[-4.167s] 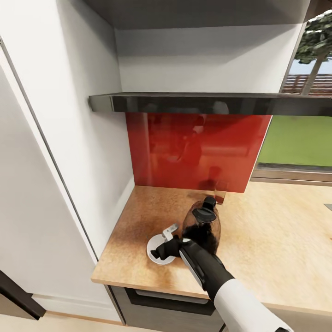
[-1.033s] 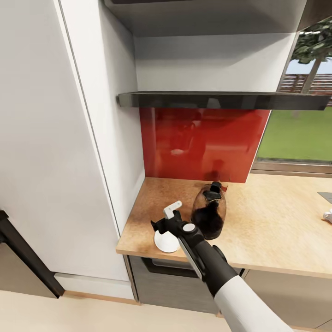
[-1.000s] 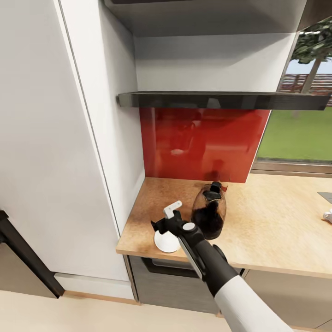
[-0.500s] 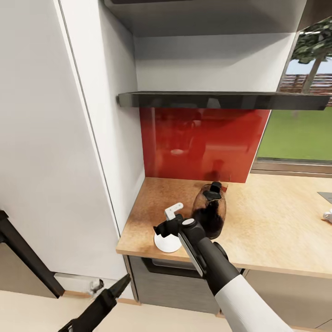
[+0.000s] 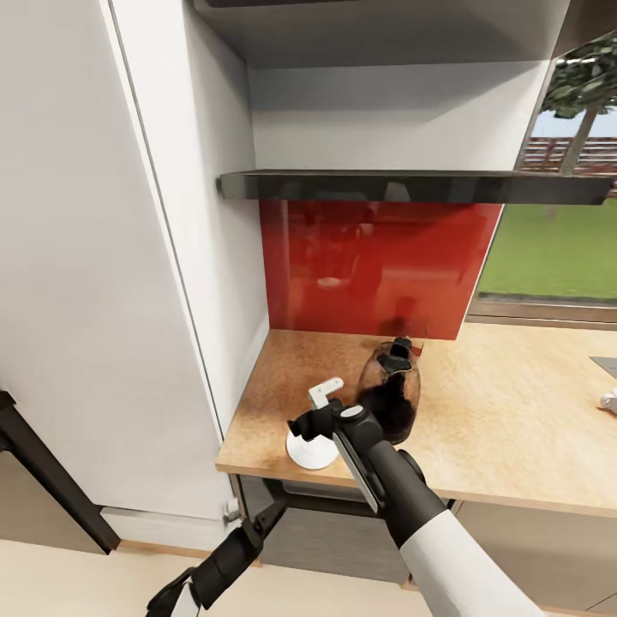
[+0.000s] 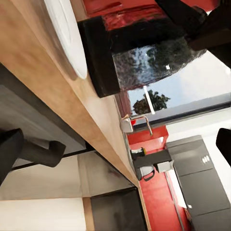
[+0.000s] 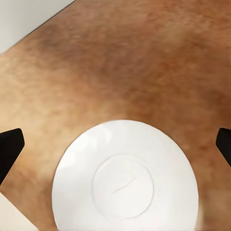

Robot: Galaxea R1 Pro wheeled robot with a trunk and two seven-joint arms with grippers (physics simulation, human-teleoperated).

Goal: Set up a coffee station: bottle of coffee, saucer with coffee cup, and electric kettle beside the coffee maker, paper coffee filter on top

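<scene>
Though the saucer [image 5: 311, 450] lies on the table [image 5: 514, 437] beside the kettle [image 5: 390, 401], right hand [image 5: 310, 423] spread open above it, the cup remains unplaced.

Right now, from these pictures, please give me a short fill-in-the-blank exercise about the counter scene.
1. The saucer is coloured ____.
2. The saucer lies on the wooden ____.
3. The right gripper hangs above the saucer with its jaws ____.
4. The wall panel behind the coffee maker is coloured ____.

Missing words: white; countertop; open; red
</scene>
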